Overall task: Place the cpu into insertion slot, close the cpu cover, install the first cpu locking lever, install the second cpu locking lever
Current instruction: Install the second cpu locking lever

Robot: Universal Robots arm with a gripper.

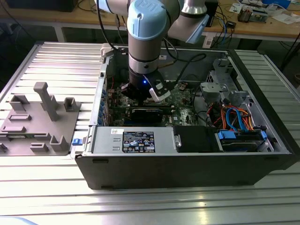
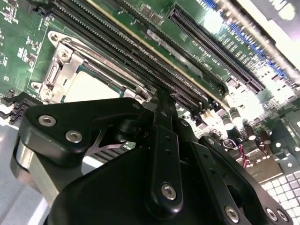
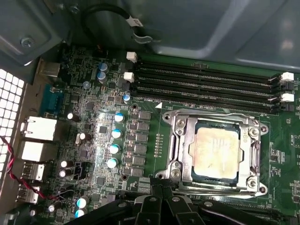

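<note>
- Your gripper (image 2: 161,101) sits low over the motherboard (image 3: 93,117) inside the open computer case (image 1: 187,164). In the second wrist view its two black fingers (image 2: 164,140) run together to a narrow tip, so read them as closed, with nothing visibly between them.
- Just beyond that tip lies the insertion slot (image 3: 218,154). In the first wrist view the fingers' ends (image 3: 154,199) come up against the socket's near corner, by the edge of its metal frame.
- The cpu (image 3: 215,150) is already seated in the socket, its pale metal top showing through the window of the cpu cover (image 3: 185,140). The cover looks to lie flat over the chip.
- The socket's edges run parallel to the long black memory slots (image 3: 206,86), which lie just beside it on the side away from the gripper.
- You cannot pick out the locking levers with any certainty: thin bright metal runs along the frame's sides, but whether each is latched is hard to tell.
- In the exterior view the arm's wrist (image 1: 143,70) blocks the socket, and in the second wrist view the gripper body covers the socket's near half.
</note>
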